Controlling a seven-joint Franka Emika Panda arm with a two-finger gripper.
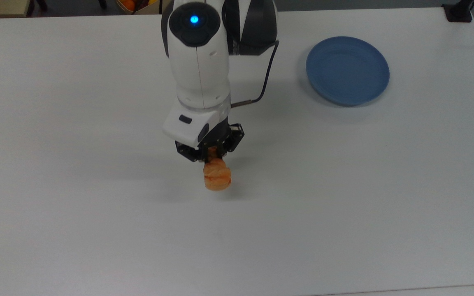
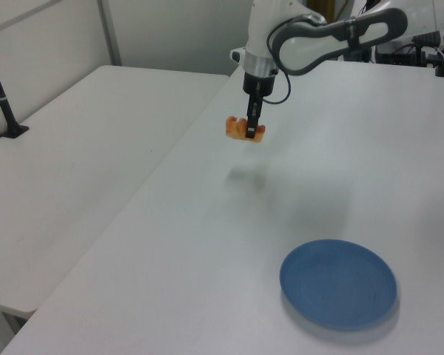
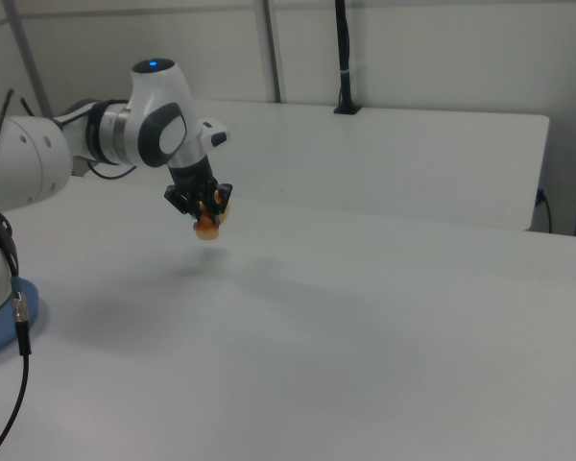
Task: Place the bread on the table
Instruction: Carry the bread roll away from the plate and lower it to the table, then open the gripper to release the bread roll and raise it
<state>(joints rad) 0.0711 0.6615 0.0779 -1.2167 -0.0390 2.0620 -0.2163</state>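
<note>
The bread (image 1: 217, 177) (image 2: 245, 130) (image 3: 207, 225) hangs above the counter (image 1: 97, 230) (image 2: 207, 244) (image 3: 365, 336), its shadow separate beneath it in the left view. The claw (image 1: 213, 157) (image 2: 250, 130) (image 3: 204, 206) is closed on the bread, pinching its middle. The blue plate (image 1: 347, 70) (image 2: 339, 283) lies well apart, at 2 o'clock from the bread in the top view.

A second white table (image 2: 81, 148) stands beside the white tabletop (image 1: 344, 197), well apart from the fingers (image 2: 249, 127), with plain pale walls (image 3: 442, 53) behind, a black post (image 3: 344, 58) clamped at that table's far edge, and even, soft light throughout.
</note>
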